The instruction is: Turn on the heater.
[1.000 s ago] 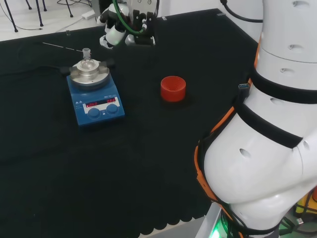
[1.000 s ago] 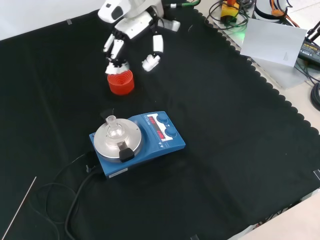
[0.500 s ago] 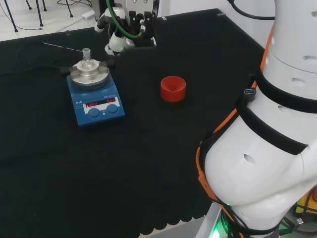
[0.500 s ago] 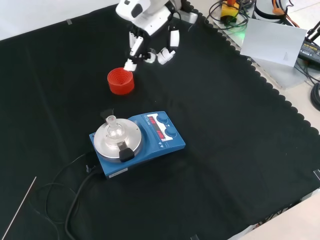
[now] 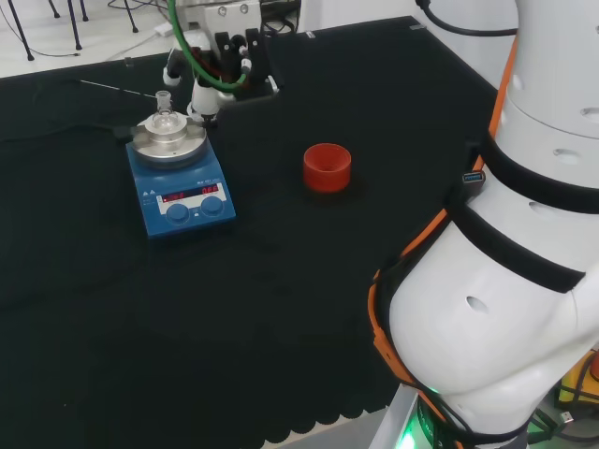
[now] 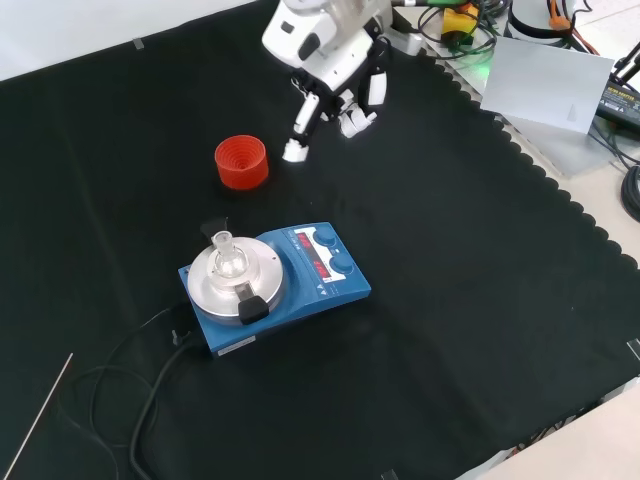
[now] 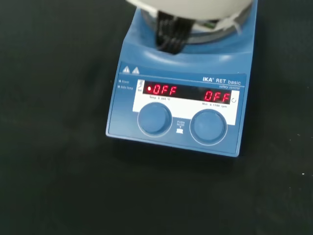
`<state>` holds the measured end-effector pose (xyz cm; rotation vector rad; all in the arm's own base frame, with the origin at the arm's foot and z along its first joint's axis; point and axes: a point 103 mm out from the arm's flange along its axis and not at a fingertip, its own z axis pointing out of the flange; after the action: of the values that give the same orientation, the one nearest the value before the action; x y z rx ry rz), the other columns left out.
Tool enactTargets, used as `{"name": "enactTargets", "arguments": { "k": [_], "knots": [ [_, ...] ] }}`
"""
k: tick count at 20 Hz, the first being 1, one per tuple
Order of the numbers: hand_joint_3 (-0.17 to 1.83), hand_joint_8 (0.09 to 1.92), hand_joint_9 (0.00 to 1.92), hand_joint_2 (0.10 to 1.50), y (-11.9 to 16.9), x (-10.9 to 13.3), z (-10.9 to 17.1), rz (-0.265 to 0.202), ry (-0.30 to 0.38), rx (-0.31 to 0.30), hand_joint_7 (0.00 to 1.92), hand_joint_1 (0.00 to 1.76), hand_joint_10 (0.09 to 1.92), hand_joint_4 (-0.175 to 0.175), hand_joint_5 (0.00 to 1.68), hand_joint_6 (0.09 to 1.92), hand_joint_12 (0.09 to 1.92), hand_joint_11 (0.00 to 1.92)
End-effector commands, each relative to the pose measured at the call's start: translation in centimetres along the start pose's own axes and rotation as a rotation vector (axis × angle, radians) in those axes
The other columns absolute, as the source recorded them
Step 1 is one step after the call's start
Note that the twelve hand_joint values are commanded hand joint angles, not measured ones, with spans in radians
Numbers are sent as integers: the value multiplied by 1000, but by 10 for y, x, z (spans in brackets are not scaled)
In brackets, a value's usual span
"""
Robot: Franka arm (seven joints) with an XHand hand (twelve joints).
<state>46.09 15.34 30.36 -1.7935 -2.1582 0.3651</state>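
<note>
Here's the heater [image 6: 275, 285], a blue box sitting flat on the black-clothed desk [image 6: 480, 300], roughly at the middle of the front view. On its round silver plate [image 6: 236, 277] stands a small clear glass flask [image 6: 227, 257], neck upright. Two blue knobs [image 7: 154, 119] sit side by side on the sloped front panel, and above them the lit red displays [image 7: 188, 92] glow; the wrist view looks straight down on that panel, close and large. A black cable [image 6: 140, 400] trails off the heater's back end and loops across the cloth toward the front view's lower left.

Just beyond the heater, higher in the front view, a red ribbed ring [image 6: 241, 162] stands alone on the cloth, apart from the heater. In the head view it sits to the heater's right.

And up there is the hand [image 6: 335, 70], black and white, hanging above the cloth to the right of the red ring in the front view, well apart from the heater's knobs. Its fingers [image 6: 303, 122] point downward, relaxed and spread, holding nothing, touching nothing. In the head view the hand [image 5: 220, 65] hovers just behind the flask. A thin rod [image 6: 38, 415] lies on the cloth at the front view's lower left.
</note>
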Motion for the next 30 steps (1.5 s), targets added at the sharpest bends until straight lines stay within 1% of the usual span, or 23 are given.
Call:
{"name": "enactTargets", "arguments": {
  "k": [1, 4, 11, 12, 15, 17, 21, 30],
  "knots": [
    [956, 1605, 1918, 677, 2, 16, 5, -13, -81, 81, 1847, 1475, 1585, -75, 349, 678, 1340, 1857],
    [1054, 1612, 1920, 643, 3, 18, 7, -12, -101, 119, 1884, 1529, 1616, -74, 302, 761, 1389, 1846],
    [1119, 1619, 1920, 614, 1, 25, 16, -25, -136, 181, 1899, 1555, 1628, -71, 266, 740, 1416, 1838],
    [1134, 1620, 1920, 605, 1, 25, 18, -23, -141, 184, 1900, 1559, 1629, -69, 254, 696, 1420, 1836],
    [1170, 1621, 1920, 581, 0, 25, 22, -19, -157, 235, 1903, 1569, 1632, -59, 240, 408, 1424, 1834],
    [1177, 1621, 1920, 577, -1, 25, 26, -16, -168, 258, 1904, 1570, 1636, -53, 233, 305, 1426, 1834],
    [1185, 1621, 1920, 572, -3, 25, 34, -10, -186, 285, 1905, 1571, 1641, -46, 234, 210, 1426, 1834],
    [1192, 1622, 1920, 569, 3, 21, 60, -14, -203, 343, 1906, 1569, 1638, -42, 236, 179, 1425, 1829]
  ]
}}
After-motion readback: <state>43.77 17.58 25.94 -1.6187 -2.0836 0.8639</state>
